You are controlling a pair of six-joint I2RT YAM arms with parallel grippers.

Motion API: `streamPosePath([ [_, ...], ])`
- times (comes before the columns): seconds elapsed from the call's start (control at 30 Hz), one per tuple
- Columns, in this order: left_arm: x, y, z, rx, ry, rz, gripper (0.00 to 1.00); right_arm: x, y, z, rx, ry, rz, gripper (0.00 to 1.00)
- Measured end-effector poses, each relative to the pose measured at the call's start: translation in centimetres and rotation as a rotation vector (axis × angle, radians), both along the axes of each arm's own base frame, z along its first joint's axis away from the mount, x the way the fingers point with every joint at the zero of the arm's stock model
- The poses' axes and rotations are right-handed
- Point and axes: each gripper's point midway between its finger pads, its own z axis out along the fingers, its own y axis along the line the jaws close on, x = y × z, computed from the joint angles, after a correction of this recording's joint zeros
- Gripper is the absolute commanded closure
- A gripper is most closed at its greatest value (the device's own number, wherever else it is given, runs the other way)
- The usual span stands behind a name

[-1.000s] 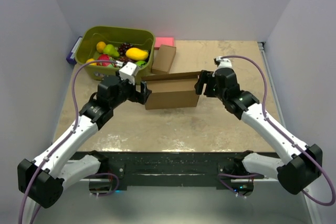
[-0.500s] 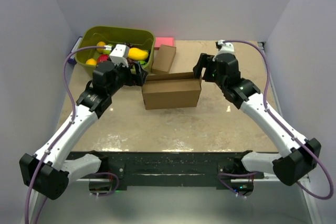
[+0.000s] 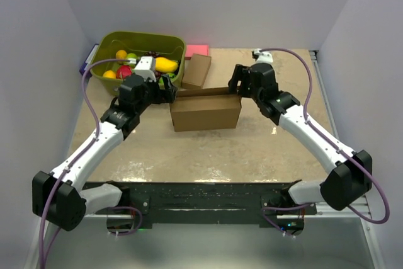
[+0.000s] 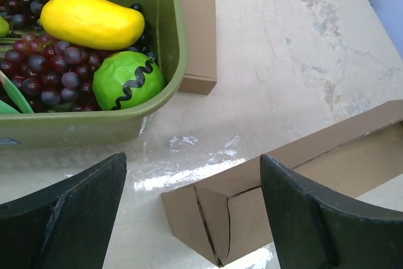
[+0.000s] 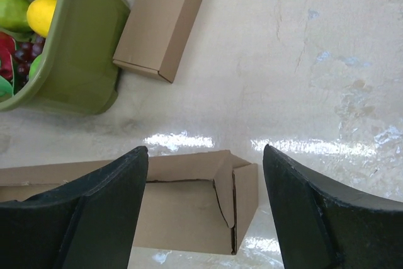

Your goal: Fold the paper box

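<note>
Box: the box [image 3: 205, 110] sits mid-table, a little toward the far edge, with one long wall facing the near edge. Its walls are up and its top is open.
Box, left end: from my left wrist I see the end flap folded inward, with a creased corner.
Box, right end: from my right wrist I see the end flap tucked in against the end wall.
Left gripper: my left gripper [image 4: 192, 159] hangs over the box's far left corner with its fingers wide apart. I cannot tell whether either finger touches the cardboard.
Right gripper: my right gripper [image 5: 204, 150] hangs over the box's far right corner, fingers also well apart, the box's right end below the gap. I cannot tell about contact here either.
Bin: a green bin [image 3: 101, 61] stands in the table's far left corner. It holds a yellow mango [image 4: 91, 20], dark grapes [image 4: 38, 70] and a green fruit [image 4: 129, 80].
Small box: a small box [image 3: 196, 70] lies flat just beside the bin's right wall, beyond the box and apart from it.
Pink block: a pink block [image 3: 197, 50] lies at the far edge, behind the small box.
Table: the table [image 3: 189, 149] has a pale marbled top, with glare patches beside the box.
</note>
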Motion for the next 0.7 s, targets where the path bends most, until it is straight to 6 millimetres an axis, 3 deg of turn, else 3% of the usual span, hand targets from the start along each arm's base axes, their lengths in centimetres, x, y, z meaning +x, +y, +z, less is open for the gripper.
streamPosePath([
  [0.37,-0.9,0.2,-0.7,-0.087,-0.038,0.024,0.11,-1.4,-0.3,-0.9,0.080,-0.024,-0.020,0.34],
  [0.7,-2.3,0.1,-2.7,-0.136,-0.019,0.017,0.12,-2.9,-1.1,-2.4,0.103,-0.015,-0.037,0.43],
])
